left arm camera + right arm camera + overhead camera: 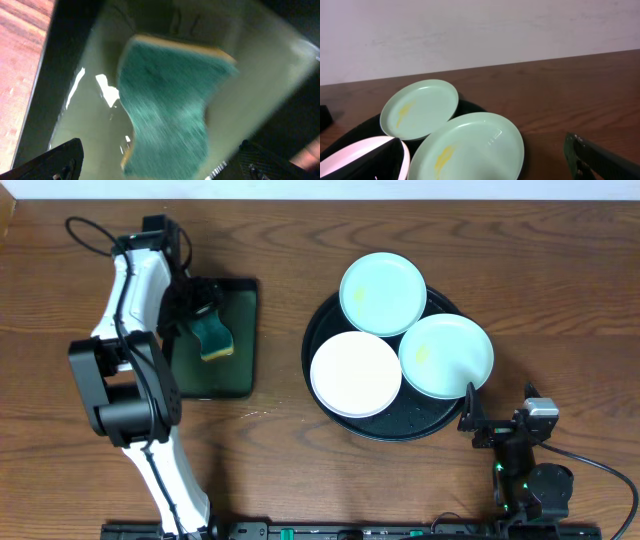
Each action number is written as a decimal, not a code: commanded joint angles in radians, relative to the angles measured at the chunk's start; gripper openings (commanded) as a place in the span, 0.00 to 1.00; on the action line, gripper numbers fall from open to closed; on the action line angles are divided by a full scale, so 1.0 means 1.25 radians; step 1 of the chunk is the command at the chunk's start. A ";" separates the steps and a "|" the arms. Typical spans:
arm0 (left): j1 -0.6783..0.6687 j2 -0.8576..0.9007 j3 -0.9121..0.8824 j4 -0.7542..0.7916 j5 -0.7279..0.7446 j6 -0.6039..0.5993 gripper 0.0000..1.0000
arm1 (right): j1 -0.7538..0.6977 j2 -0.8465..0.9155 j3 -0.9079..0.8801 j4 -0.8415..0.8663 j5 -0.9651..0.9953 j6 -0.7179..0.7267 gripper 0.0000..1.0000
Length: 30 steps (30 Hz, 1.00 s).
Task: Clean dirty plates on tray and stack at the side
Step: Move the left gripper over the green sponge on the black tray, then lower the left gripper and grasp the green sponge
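Fingers on the left arm, the left fingers (57, 162), stand wide apart, one at each lower corner of the wrist view. They hang over a green sponge (167, 105) with a yellow underside and grip nothing. The sponge lies inside a small rectangular dark green tray (238, 375), near its middle, and the tray's floor looks wet and shiny. From overhead the left arm reaches over that tray from the left side of the wooden surface (280, 450).

On the right arm, the right fingers (600, 157) are also spread wide and hold nothing. Overhead they sit on the near right, just beside the rim of the round black tray (400, 428) and close to the edge of the nearest plate.

All three plates rest on the round black tray. The far mint plate (383, 292) overhangs the tray's far rim and carries a yellowish smear. The right mint plate (447, 355) overhangs the right rim and also shows a yellow smear. The white plate (355, 373) lies on the near left and shows no clear mark. The three plates sit edge to edge. Whether they overlap cannot be told.
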State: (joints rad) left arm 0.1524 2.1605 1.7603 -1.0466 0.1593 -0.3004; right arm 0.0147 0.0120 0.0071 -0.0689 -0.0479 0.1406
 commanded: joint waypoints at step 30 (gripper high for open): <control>-0.028 0.040 -0.033 0.062 -0.067 0.033 0.98 | -0.007 -0.004 -0.001 -0.003 0.005 -0.009 0.99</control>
State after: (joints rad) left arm 0.1131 2.1929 1.7290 -0.9676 0.0437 -0.2649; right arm 0.0147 0.0120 0.0067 -0.0685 -0.0479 0.1406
